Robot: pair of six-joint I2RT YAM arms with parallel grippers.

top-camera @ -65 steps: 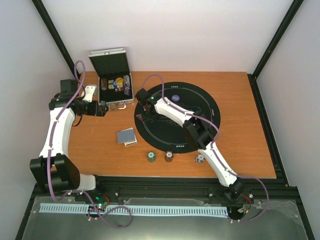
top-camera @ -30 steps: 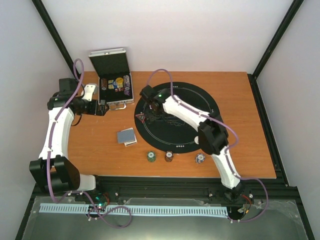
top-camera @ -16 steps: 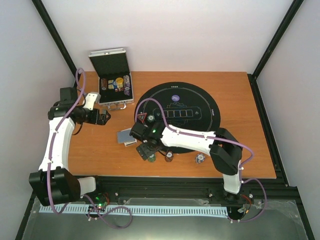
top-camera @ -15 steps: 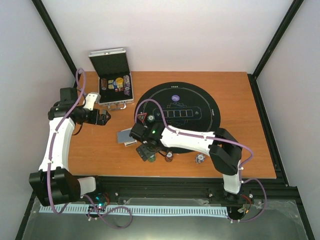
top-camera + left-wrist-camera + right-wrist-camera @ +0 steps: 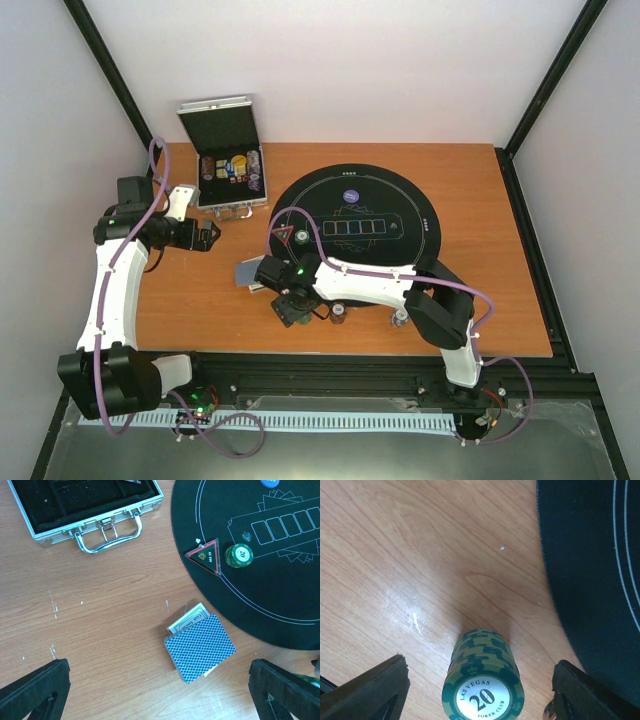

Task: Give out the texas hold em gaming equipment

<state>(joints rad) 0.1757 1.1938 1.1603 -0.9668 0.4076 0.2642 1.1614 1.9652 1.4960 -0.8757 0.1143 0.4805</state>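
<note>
a stack of green striped poker chips (image 5: 482, 680) stands upright on the wooden table (image 5: 395, 555), just off the edge of the black round mat (image 5: 590, 555). its top reads "las vegas 20 poker club". another green chip (image 5: 238, 555) marked 20 lies on the mat, just beside a red triangle marker (image 5: 205, 557). a deck of blue diamond-backed cards (image 5: 200, 647) lies face down on the wood near the mat. a purple disc (image 5: 350, 197) sits farther in on the mat. a red-brown chip stack (image 5: 339, 313) and a white chip stack (image 5: 398, 318) stand near the table's front edge.
</note>
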